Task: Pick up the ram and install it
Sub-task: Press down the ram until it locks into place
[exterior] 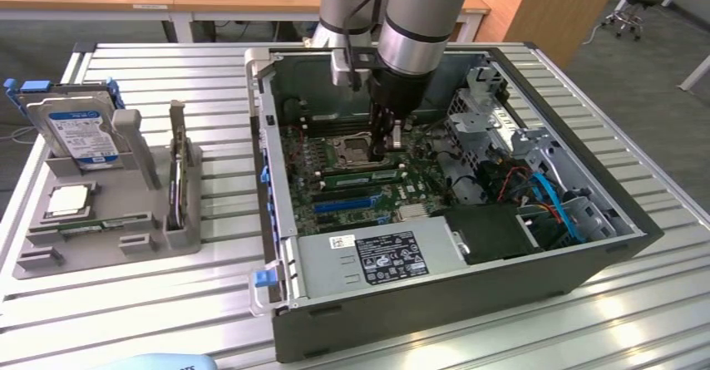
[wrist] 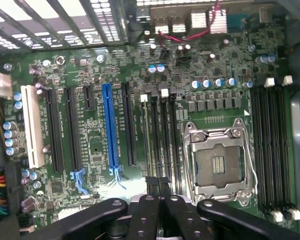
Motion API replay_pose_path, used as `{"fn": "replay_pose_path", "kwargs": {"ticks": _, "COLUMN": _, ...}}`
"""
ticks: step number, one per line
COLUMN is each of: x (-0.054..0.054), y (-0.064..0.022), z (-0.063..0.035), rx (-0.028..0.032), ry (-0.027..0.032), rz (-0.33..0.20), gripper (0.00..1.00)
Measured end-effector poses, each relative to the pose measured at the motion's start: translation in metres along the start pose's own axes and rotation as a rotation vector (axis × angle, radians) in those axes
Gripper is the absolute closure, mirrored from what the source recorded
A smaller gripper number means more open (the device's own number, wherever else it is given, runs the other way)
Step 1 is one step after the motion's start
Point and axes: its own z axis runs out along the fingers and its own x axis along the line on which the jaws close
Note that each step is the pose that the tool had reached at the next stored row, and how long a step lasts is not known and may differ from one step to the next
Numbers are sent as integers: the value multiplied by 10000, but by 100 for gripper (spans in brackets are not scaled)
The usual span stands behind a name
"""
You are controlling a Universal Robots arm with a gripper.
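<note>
My gripper (exterior: pixel 388 155) is down inside the open computer case, its black fingers shut, over the memory slots (wrist: pixel 160 135) beside the empty processor socket (wrist: pixel 217 162). In the wrist view the fingertips (wrist: pixel 151 192) are pressed together at the near end of those slots. A thin green strip (exterior: pixel 355 175) runs along the slot row under the tips and looks like a seated ram stick. Whether the fingers pinch it or only touch it, I cannot tell. Another green ram stick (exterior: pixel 95 223) lies flat in the grey fixture (exterior: pixel 33 262) at the exterior view's left.
The fixture also carries a blue-labelled hard drive (exterior: pixel 83 133), a square silver-topped chip (exterior: pixel 69 199) and an upright card (exterior: pixel 178 170). Case walls, a drive cage (exterior: pixel 488 108), cables (exterior: pixel 554 204) and the power supply (exterior: pixel 383 258) surround the motherboard. Slatted metal table (exterior: pixel 466 337) underneath.
</note>
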Motion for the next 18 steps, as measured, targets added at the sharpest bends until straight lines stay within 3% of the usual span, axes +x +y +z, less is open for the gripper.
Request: {"fn": "replay_pose_path", "kwargs": {"ticks": 18, "x": 0, "y": 0, "z": 0, "rx": 64, "ry": -83, "rz": 2363, "gripper": 90}}
